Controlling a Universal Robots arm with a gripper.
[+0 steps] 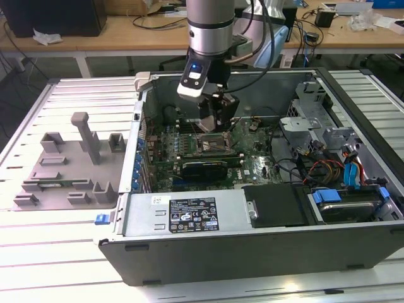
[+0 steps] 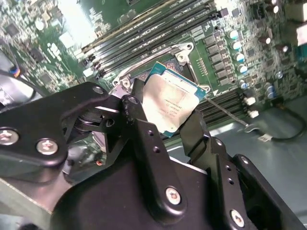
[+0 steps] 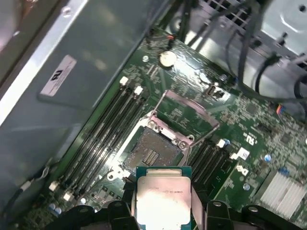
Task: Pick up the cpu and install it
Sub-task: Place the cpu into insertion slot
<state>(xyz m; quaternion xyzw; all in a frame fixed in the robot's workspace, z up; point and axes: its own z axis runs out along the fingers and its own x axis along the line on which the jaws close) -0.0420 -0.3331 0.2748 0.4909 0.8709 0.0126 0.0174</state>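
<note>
Arm: reaches down into the open computer case [image 1: 252,249], with the claw [image 1: 218,123] over the green board [image 1: 255,165].
Claw: two black fingers [image 2: 144,132] clamped on the cpu, one on each of two opposite edges.
Cpu [image 3: 163,194]: flat square held between the fingers, silvery top showing, blue-green rim. It hangs over the board just beside the socket [image 3: 152,152]. It looks clear of the socket, though the gap is hard to judge.
Socket: dark contact field bare, and its metal frame [image 3: 188,111] stands swung open.
Memory slots [image 3: 100,136]: long black rows on both sides of the socket.
Coin battery [image 3: 167,58]: on the board, beyond the open frame.
Grey blocks [image 1: 69,161]: on the slatted table [image 1: 38,252], to the exterior view's left of the case, well apart from the claw.
</note>
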